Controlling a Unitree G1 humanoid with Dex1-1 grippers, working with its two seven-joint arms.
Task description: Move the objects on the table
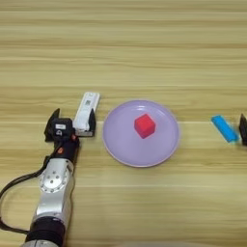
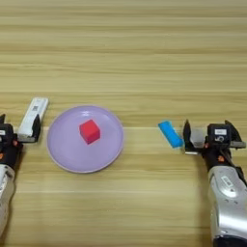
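A round lilac plate [image 1: 118, 144] lies at the table's middle with a small red cube [image 1: 144, 125] resting on it. Left of the plate lies a white flat bar [image 1: 87, 110], angled away from me. My left gripper [image 1: 72, 123] is open, and the bar's near end sits between its fingers, against the inner finger [image 1: 91, 121]. Far to the right my right gripper [image 2: 211, 135] is open with nothing held. A blue block [image 2: 170, 133] lies just outside its inner finger [image 2: 187, 134], between it and the plate.
The light wooden table [image 1: 144, 48] fills the view. My silver left forearm [image 1: 54, 193] runs in from the bottom left, and the right forearm [image 2: 226, 202] from the bottom right.
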